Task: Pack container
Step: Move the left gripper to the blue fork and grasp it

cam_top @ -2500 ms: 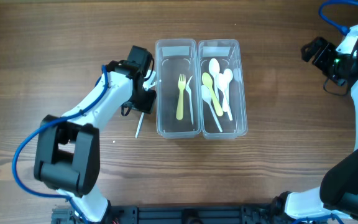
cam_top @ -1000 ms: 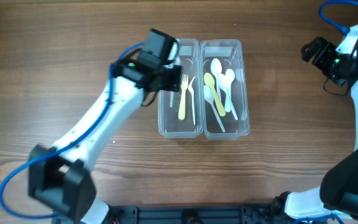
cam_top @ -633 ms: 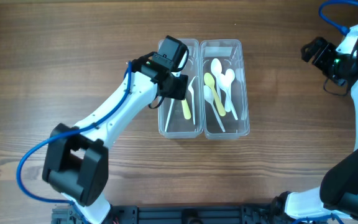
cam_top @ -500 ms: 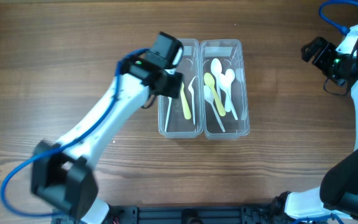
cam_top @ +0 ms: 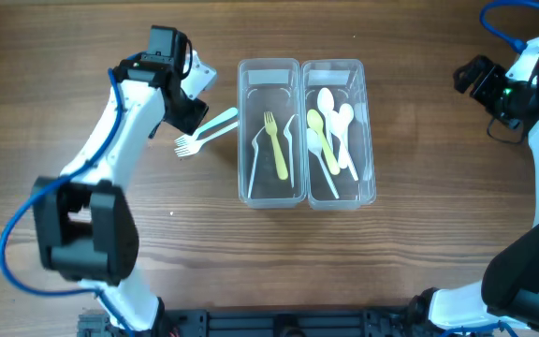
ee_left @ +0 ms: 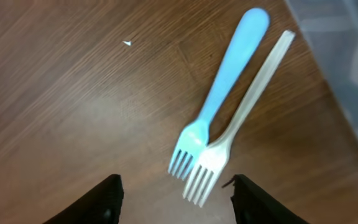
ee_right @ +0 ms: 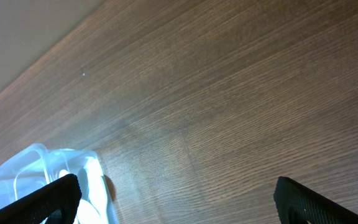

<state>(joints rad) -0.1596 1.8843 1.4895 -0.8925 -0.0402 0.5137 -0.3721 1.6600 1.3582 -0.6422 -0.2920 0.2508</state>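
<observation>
Two clear containers stand side by side. The left container [cam_top: 269, 192] holds a yellow fork [cam_top: 275, 145] and white cutlery. The right container [cam_top: 336, 195] holds white and yellow spoons [cam_top: 326, 117]. A light blue fork [cam_top: 219, 120] and a white fork [cam_top: 193, 143] lie together on the table left of the containers. They also show in the left wrist view: blue fork [ee_left: 227, 93], white fork [ee_left: 244, 121]. My left gripper [cam_top: 191, 94] [ee_left: 182, 208] is open and empty, just beyond the fork heads. My right gripper [cam_top: 476, 79] [ee_right: 179, 205] is open and empty at the far right.
The wooden table [cam_top: 419, 253] is bare to the right of the containers. A corner of the right container [ee_right: 42, 171] shows in the right wrist view. The right arm's blue cable [cam_top: 503, 23] loops at the top right edge.
My left arm has pulled out from over the left container and swung left to above the two forks on the table. A white piece now lies in the left container. The right arm has not moved.
</observation>
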